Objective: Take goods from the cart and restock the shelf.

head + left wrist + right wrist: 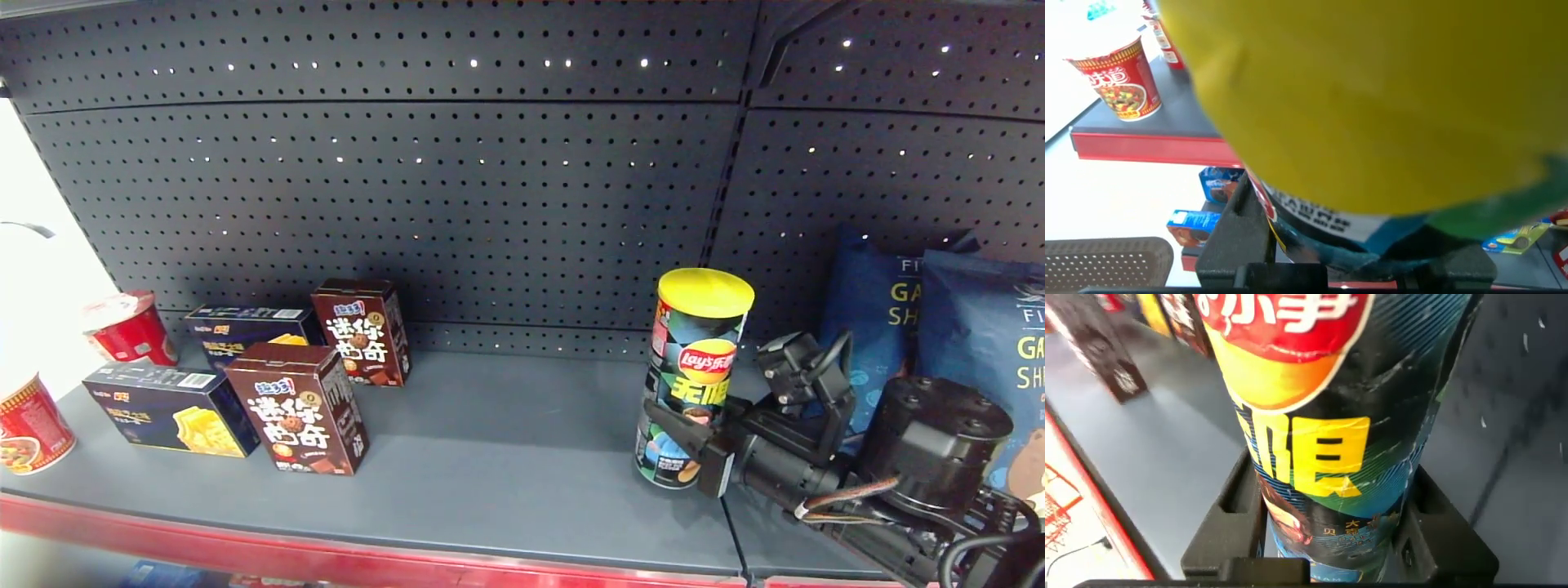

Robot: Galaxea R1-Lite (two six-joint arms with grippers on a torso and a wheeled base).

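Chip can (702, 359) in right tool (671, 429)

On the shelf (506, 465), boxes (298, 404) and noodle cups (131, 328) lie left, the chip can (706, 343) right of centre in the right pincer (679, 433), bags (878, 302) behind; the left pincer (1355, 263) grips a second can (1372, 98).

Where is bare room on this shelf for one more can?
For the second can in the left gripper, the widest bare shelf patch lies between the front brown box and the chip can in the right gripper. Crowded: the left end, with boxes and red cups; the right end, with blue bags.
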